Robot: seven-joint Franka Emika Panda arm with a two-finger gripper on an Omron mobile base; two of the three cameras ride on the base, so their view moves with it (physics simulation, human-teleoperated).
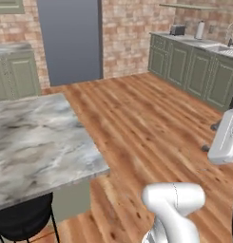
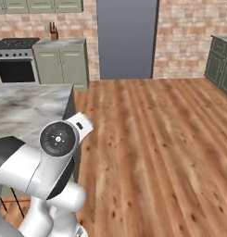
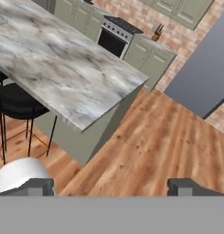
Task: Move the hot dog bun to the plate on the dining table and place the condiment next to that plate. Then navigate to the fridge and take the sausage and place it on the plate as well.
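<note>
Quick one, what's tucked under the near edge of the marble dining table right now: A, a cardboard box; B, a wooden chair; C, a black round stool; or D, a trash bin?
C: a black round stool on thin dark legs stands under the edge of the dining table in the hand view.

Red-brick walls (image 2: pixel 189 37) enclose warm plank wood flooring (image 2: pixel 152 148). Sage-green base cabinets (image 1: pixel 194 71) line the right wall. A black-fronted steel oven range (image 2: pixel 15 65) stands near the far wall.
</note>
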